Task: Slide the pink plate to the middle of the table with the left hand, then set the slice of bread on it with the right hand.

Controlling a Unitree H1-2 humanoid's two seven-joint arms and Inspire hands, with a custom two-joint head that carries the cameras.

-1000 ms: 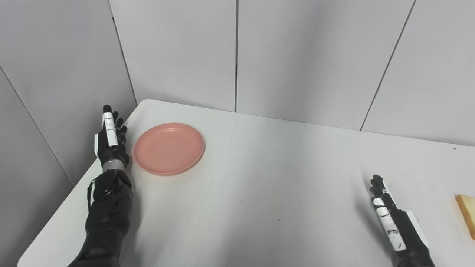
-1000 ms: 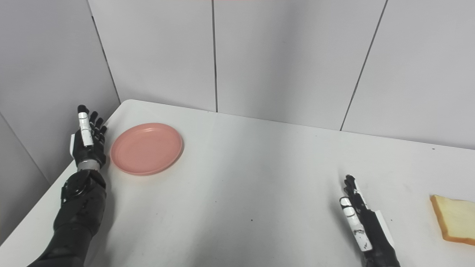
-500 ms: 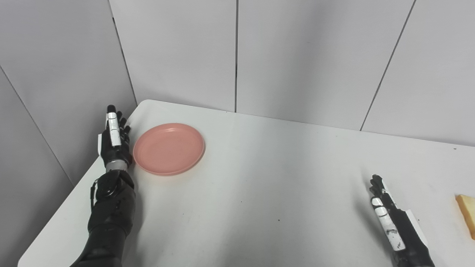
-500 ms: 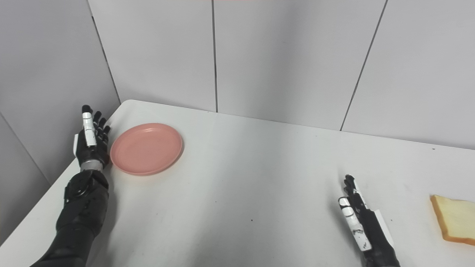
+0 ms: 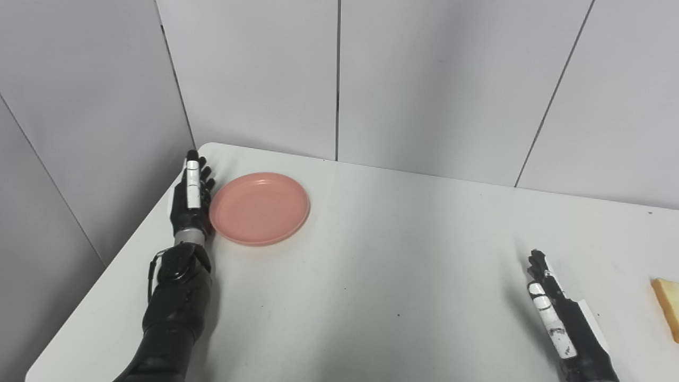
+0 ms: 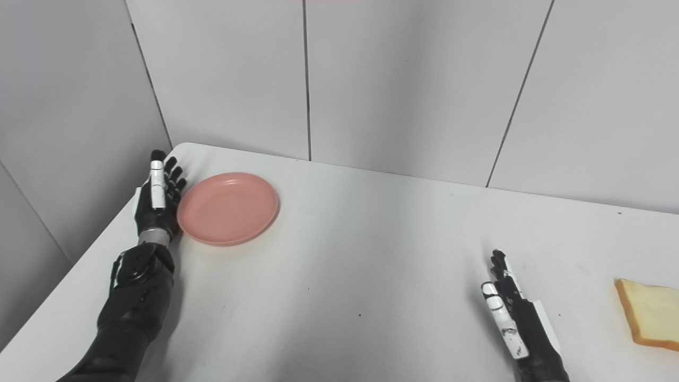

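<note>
Left eye view: pink plate (image 5: 259, 208) sits flat on the white table (image 5: 371, 265), upper left of frame, near the table's far left corner, empty. Left hand (image 5: 190, 199) stands edge-on against the plate's left rim, fingers straight and pointing toward the wall (image 5: 254, 74), holding nothing. Whether palm or fingers actually press the rim is hard to tell; the hand's dark edge meets the rim with no visible gap. The palm side faces the plate and is hidden. Left forearm runs down to the bottom edge, cut off there.

Right hand (image 6: 512, 315) lies low over the table at lower right, fingers extended and together, empty, wrist cut off by the bottom edge. Contact with the tabletop unclear.

Bread (image 6: 648, 314) lies flat on the table at the far right, well apart from the plate, right of the right hand with a clear gap. In the right eye view its right edge is cut by the frame; in the left eye view only a thin sliver of crust shows.
</note>
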